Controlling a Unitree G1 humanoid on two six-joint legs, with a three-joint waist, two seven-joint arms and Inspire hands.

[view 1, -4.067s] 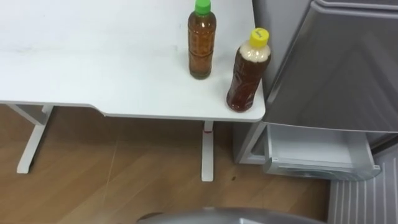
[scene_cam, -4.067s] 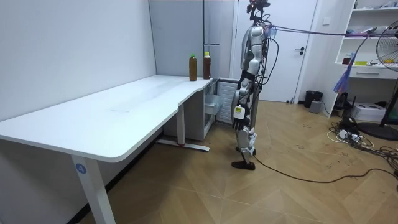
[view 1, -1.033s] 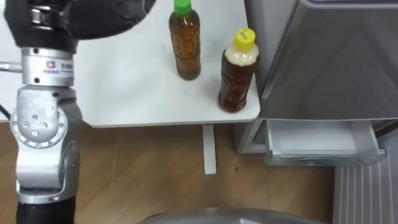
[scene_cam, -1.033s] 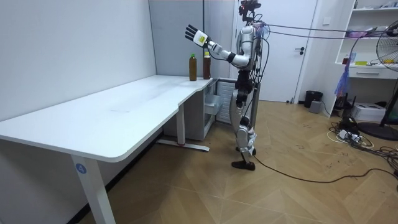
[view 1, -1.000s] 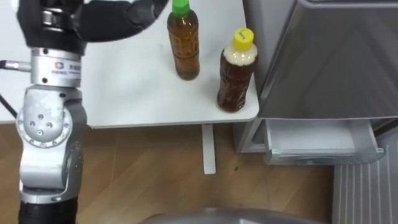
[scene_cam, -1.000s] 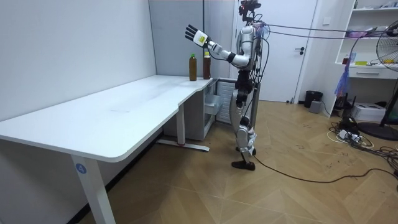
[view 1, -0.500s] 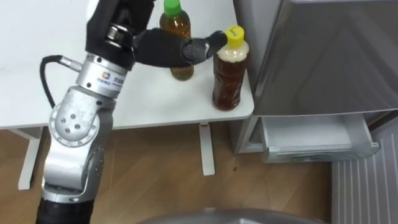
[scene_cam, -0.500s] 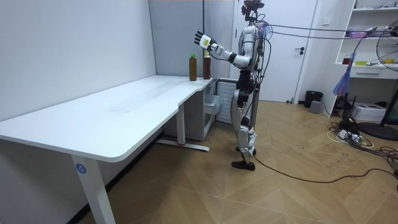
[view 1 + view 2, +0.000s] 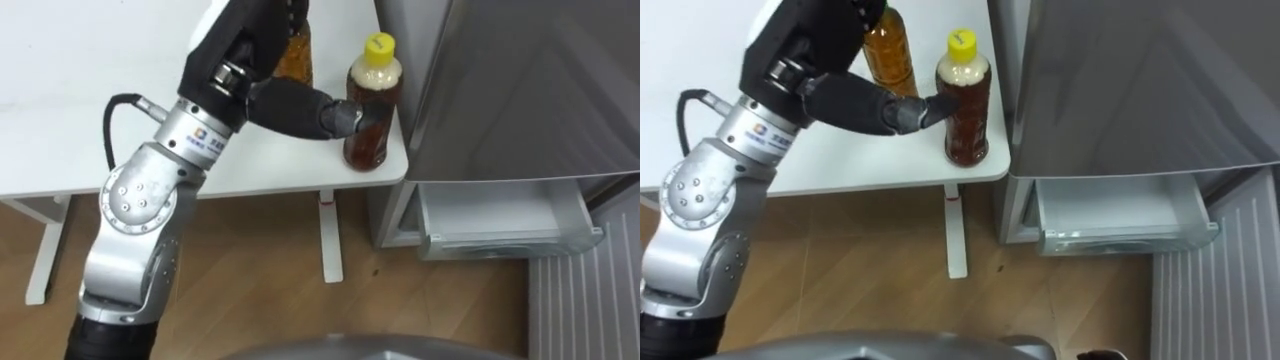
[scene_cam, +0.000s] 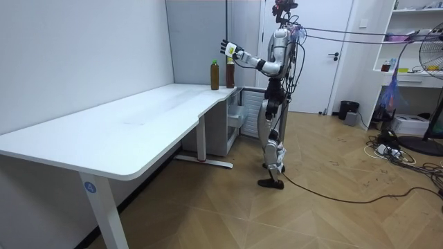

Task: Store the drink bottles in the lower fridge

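Note:
A brown drink bottle with a yellow cap (image 9: pixel 372 110) stands upright at the white table's (image 9: pixel 80 100) near right corner, next to the fridge. My left hand (image 9: pixel 300 105) reaches in from the left. Its thumb only overlaps that bottle in view, and its straight fingers are not wrapped round it, so the hand is open. A second brown bottle (image 9: pixel 295 55) stands just behind the hand, its top hidden. In the room view I stand at the table's end by the fridge, with my left hand (image 10: pixel 228 49) raised over the two bottles (image 10: pixel 230 72).
The grey fridge (image 9: pixel 530 90) rises right beside the table corner. Below, its lower compartment stands open, showing a white drawer (image 9: pixel 500 215), with the ribbed inside of the door (image 9: pixel 590 300) at the lower right. The wooden floor and a table leg (image 9: pixel 330 235) lie beneath.
In my eye view, my left thumb has come down from level with the yellow cap to the bottle's body, but the hand is still above the bottles. Both bottles stand where they were.

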